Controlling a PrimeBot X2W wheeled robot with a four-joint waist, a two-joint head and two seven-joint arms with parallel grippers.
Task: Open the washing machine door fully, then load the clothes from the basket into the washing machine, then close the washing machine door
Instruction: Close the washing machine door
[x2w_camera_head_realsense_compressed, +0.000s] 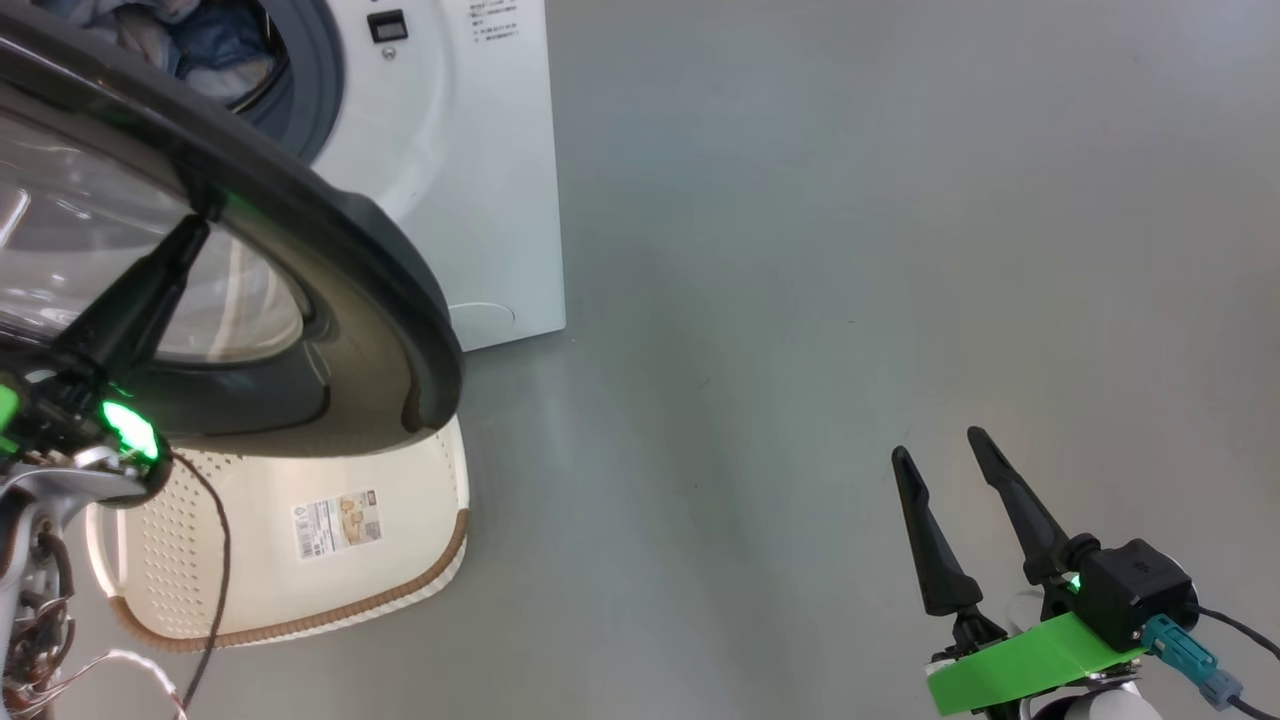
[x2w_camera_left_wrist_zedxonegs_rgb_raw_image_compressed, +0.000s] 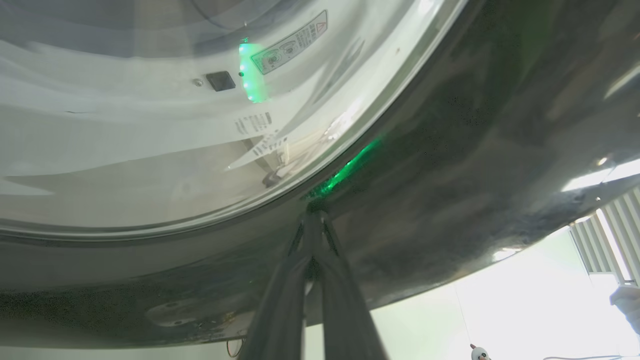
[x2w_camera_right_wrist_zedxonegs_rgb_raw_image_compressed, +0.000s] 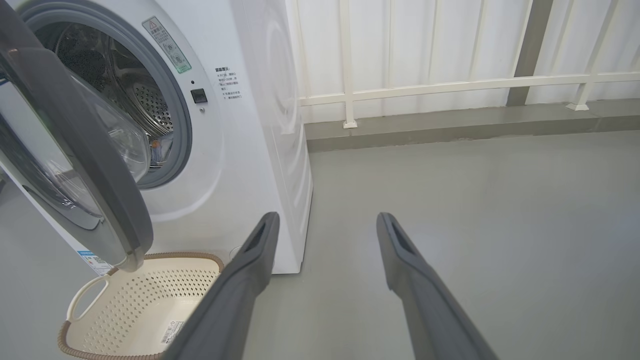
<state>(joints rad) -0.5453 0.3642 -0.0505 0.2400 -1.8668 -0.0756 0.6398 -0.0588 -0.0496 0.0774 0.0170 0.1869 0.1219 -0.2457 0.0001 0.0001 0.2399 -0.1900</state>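
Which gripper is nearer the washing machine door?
Left. The left gripper, shut, has its tips at the washing machine door; the right gripper, open, hangs over the floor far to the right.

head: above door (x2w_camera_head_realsense_compressed: 350, 260); left wrist: against door; right wrist: facing washer (x2w_camera_right_wrist_zedxonegs_rgb_raw_image_compressed: 240, 150)

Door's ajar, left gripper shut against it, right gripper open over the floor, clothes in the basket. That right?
Wrong on the clothes: the right wrist view shows the basket empty, and the head view shows the clothes inside the washing machine. The rest stands: door ajar, left gripper shut against it, right gripper open over the floor.
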